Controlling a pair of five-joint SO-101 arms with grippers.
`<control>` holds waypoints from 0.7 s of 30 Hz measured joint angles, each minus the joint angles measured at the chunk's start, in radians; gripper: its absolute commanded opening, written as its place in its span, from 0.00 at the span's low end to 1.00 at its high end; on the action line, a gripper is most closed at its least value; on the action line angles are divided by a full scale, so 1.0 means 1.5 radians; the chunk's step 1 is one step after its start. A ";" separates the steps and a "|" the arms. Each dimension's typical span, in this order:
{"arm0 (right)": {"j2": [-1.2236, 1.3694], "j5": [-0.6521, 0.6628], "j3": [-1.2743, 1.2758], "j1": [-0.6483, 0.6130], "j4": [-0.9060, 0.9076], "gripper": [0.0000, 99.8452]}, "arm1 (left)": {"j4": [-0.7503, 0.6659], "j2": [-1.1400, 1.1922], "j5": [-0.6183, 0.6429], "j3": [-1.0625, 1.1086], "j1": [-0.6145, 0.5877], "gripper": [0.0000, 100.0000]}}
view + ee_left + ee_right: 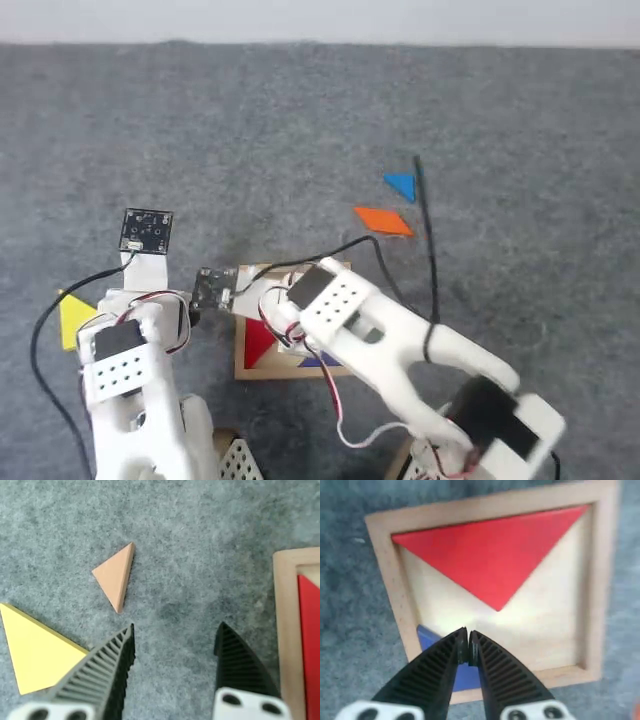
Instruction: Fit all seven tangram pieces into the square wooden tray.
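red triangle (492, 555) long edge along tray (385, 580) wall, apex toward centre; my right pincer (468, 647) closed above blue piece (426, 636); left pincer (176, 626) wide open.

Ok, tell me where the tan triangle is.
In the left wrist view, the tan triangle lies on the carpet ahead of the left gripper, near the yellow triangle, outside the tray.

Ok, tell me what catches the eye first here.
The big red triangle lying in the wooden tray grabs the eye, with the right gripper shut over a blue piece there. The left gripper hangs open over grey carpet near a tan triangle and a yellow triangle.
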 measured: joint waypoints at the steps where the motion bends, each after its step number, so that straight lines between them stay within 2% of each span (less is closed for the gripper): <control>1: -0.019 0.000 0.000 0.005 0.000 0.01 | 0.000 0.000 0.000 0.000 0.000 0.25; 5: -0.108 -0.010 0.001 0.055 0.033 0.01 | 0.000 0.000 0.000 0.000 0.000 0.25; 13: -0.304 -0.055 0.016 0.202 0.180 0.01 | 0.000 0.000 0.000 0.000 0.000 0.25; 16: -0.346 -0.082 0.091 0.229 0.173 0.01 | 0.000 0.000 0.000 0.000 0.000 0.25; 21: -0.370 -0.121 0.236 0.280 0.074 0.04 | 0.000 0.000 0.000 0.000 0.000 0.25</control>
